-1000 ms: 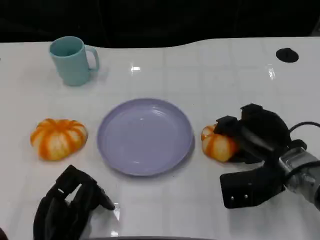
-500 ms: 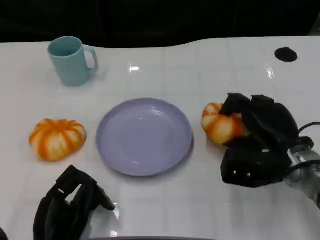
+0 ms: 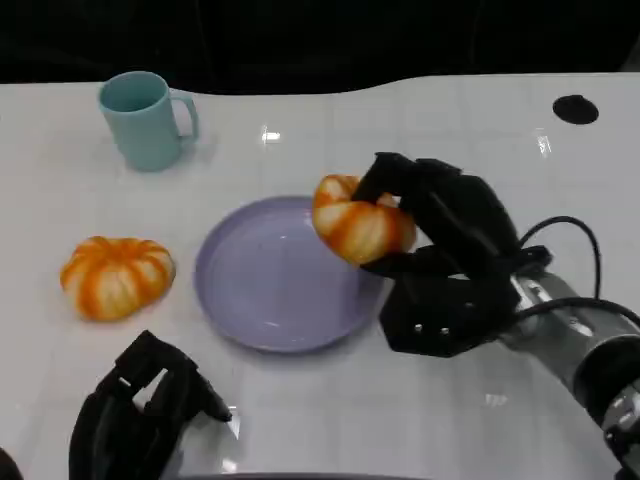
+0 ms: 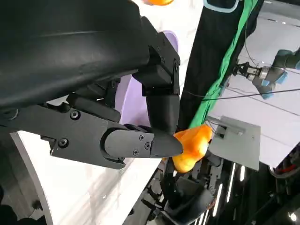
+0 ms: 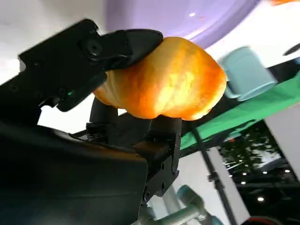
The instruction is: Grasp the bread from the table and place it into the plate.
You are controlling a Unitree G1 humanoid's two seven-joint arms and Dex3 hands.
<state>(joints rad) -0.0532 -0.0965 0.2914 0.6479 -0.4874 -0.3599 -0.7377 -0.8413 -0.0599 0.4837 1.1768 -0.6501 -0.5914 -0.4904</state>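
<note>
My right hand grips an orange-and-white pumpkin-shaped bread and holds it in the air over the right rim of the lilac plate. The right wrist view shows the same bread clasped between black fingers, with the plate beyond it. A second bread of the same look lies on the table left of the plate. My left hand rests at the table's near left edge, fingers curled, nothing in it. In the left wrist view the held bread appears past my left hand's fingertips.
A teal mug stands at the back left. A small black round mark sits on the white table at the back right. A black cable loops over my right forearm.
My right hand has lifted the bread off the table to the right of the plate and carried it left, up over the plate's right rim. The left hand has stayed put.
</note>
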